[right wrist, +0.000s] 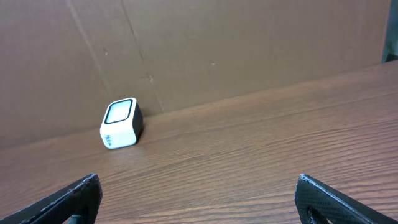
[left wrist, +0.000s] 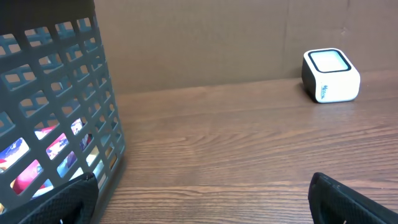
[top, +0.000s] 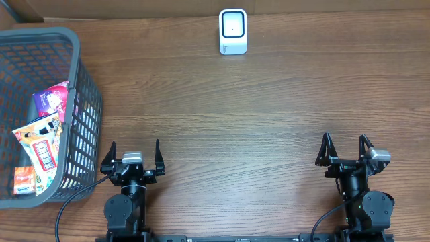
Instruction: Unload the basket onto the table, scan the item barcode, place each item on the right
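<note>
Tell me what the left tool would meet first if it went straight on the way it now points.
Nothing close: the left tool faces bare wooden table, between the dark grey plastic mesh basket and the white box-shaped scanner. First contact would probably be the brown cardboard wall behind.

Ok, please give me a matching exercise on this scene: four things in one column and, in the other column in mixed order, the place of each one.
Things:
1. scanner
2. basket
3. purple packet
4. right fingers

Places:
A. inside the basket
B. near edge of the table, on the right side, open and holding nothing
C. far edge of the table, about the middle
D. left edge of the table

Right pairs: 1-C, 2-D, 3-A, 4-B
</note>
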